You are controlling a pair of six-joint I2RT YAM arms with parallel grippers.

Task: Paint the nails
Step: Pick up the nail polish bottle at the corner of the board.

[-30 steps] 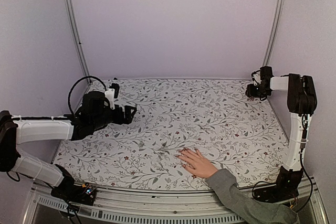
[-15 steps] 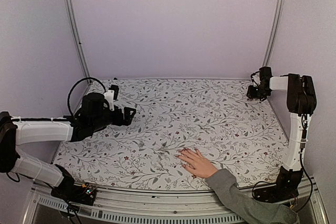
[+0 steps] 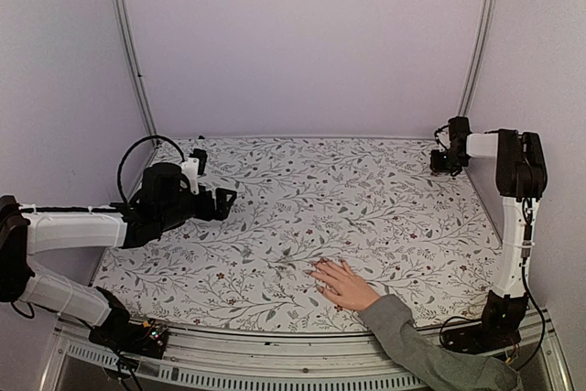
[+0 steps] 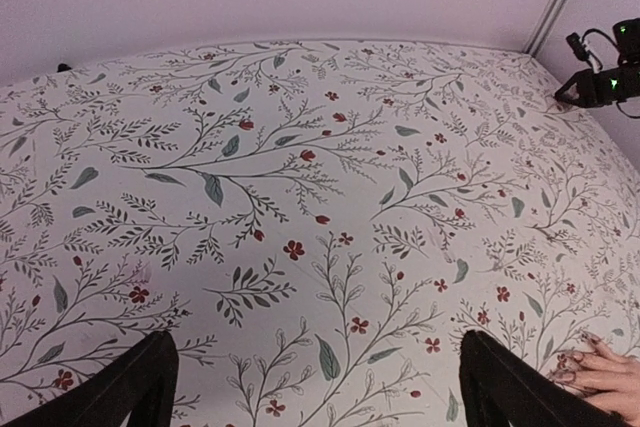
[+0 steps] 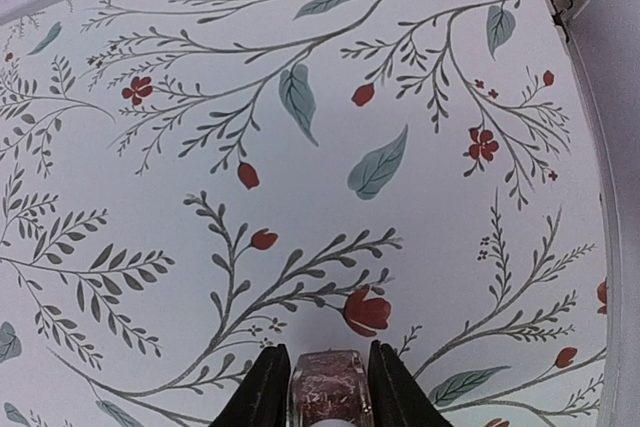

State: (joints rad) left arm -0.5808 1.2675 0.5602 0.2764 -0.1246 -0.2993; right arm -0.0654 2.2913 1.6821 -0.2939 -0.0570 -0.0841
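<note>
A light-skinned hand (image 3: 345, 285) with a grey sleeve lies palm down near the table's front edge, fingers pointing left; its tiny pale nails (image 3: 316, 269) barely show. The hand's fingertips also show in the left wrist view (image 4: 608, 375) at the bottom right. My left gripper (image 3: 225, 199) is open and empty above the left of the table, well away from the hand; its fingers (image 4: 148, 379) stand wide apart. My right gripper (image 3: 440, 160) is at the far right corner, shut on a small glass bottle of reddish polish (image 5: 326, 389) low over the cloth.
A floral-patterned cloth (image 3: 366, 199) covers the table. Metal frame posts (image 3: 476, 43) and plain walls close in the back and sides. The right arm's gripper shows at the top right of the left wrist view (image 4: 600, 87).
My left arm has barely moved. My right gripper has shifted a little at the far right corner. The hand has not moved.
</note>
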